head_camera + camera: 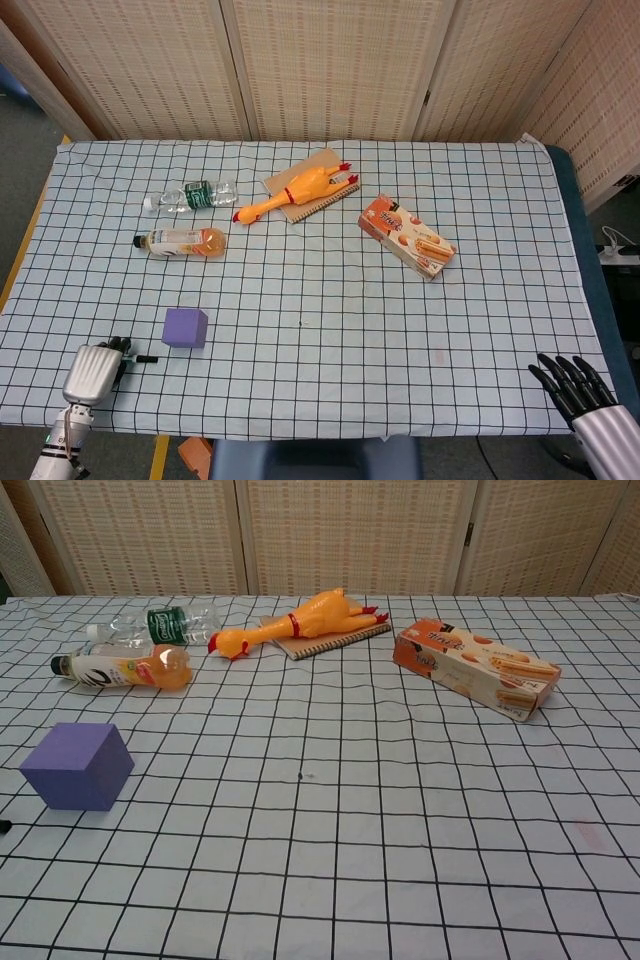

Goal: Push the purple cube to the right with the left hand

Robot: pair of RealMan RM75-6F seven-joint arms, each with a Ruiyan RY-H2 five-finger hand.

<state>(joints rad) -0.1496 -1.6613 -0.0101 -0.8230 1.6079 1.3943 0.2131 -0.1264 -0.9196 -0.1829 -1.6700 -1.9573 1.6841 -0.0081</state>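
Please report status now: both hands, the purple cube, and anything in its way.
Left hand low at table corner, left of cube, not touching. Right hand open, right side. Purple cube untouched. Marker between left thumb and fingers; path right clear.

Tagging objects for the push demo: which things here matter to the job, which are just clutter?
Job:
purple cube
left hand, near the cube, not touching

Clutter:
marker
rubber chicken on notebook
biscuit box
water bottle
juice bottle
right hand, idle
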